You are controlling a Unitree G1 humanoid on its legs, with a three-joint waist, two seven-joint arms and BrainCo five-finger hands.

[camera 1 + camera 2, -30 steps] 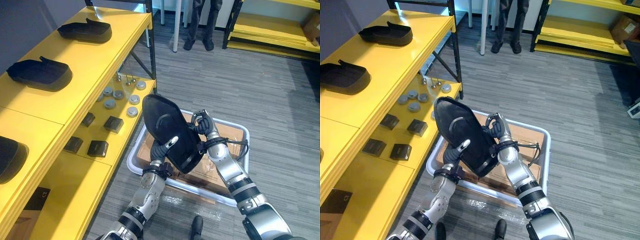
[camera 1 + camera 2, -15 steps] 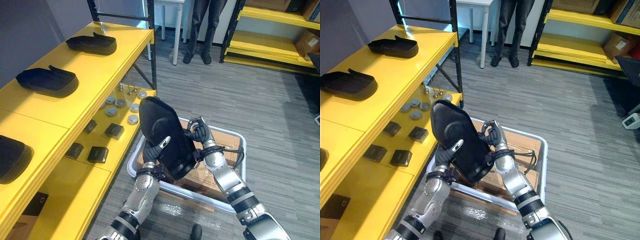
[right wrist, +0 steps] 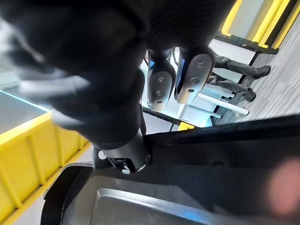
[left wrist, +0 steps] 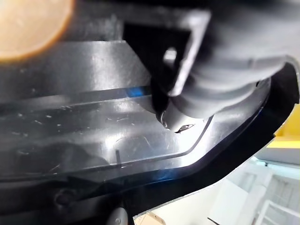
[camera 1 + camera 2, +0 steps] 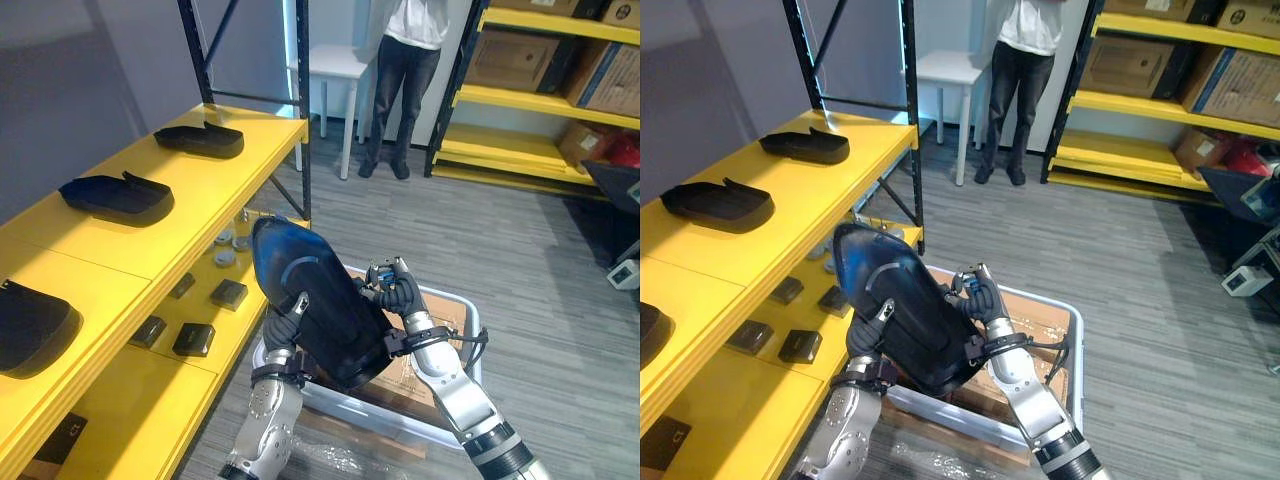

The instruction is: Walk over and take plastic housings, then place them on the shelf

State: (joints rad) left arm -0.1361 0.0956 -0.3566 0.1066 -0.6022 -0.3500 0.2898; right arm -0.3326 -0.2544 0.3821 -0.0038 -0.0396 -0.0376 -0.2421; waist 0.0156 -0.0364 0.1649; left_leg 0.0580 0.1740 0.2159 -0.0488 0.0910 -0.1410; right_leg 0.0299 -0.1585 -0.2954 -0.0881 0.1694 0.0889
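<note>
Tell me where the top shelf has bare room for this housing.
Bare yellow top shelf for the held housing lies between the middle housing and the near housing, with another gap before the far housing. Discs and blocks crowd the lower shelf.

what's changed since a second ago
The camera tipped up, so the whole view shifted. The housing rose a little over the bin and leaned toward the shelf, left hand and right hand still gripping it. Nothing let go; the other housings stayed put.

Bright even indoor light, soft glare on yellow shelf point(image 5: 205, 195) and black housing point(image 5: 322, 312)
</note>
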